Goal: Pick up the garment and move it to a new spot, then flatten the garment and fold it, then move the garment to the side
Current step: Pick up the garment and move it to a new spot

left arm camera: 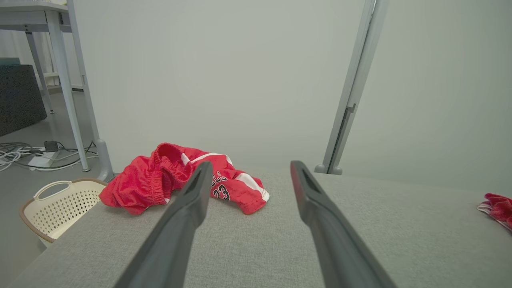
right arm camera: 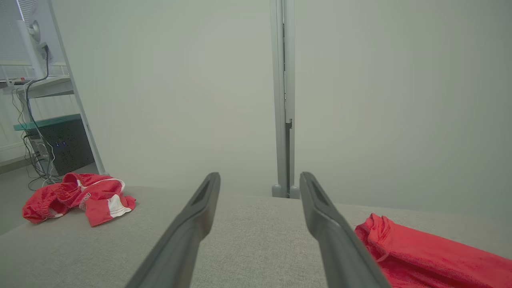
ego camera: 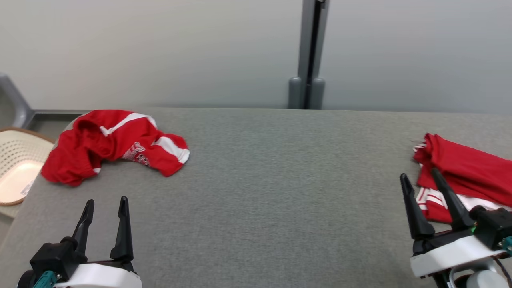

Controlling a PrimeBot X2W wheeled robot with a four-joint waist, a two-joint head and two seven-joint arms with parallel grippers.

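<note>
A crumpled red garment [ego camera: 114, 146] with white stripes and a printed number lies at the table's far left corner; it also appears in the left wrist view [left arm camera: 176, 182] and the right wrist view [right arm camera: 78, 198]. My left gripper [ego camera: 106, 206] stands open near the front left edge, short of the garment, nothing between its fingers. A second red garment [ego camera: 466, 174], folded, lies at the right edge [right arm camera: 420, 256]. My right gripper [ego camera: 420, 178] is open right beside that folded garment, empty.
A grey fabric table [ego camera: 272, 192] spans the view, its middle bare. A cream perforated basket [ego camera: 18, 164] stands off the left edge, below table level. A grey post [ego camera: 308, 56] rises behind the table against a pale wall.
</note>
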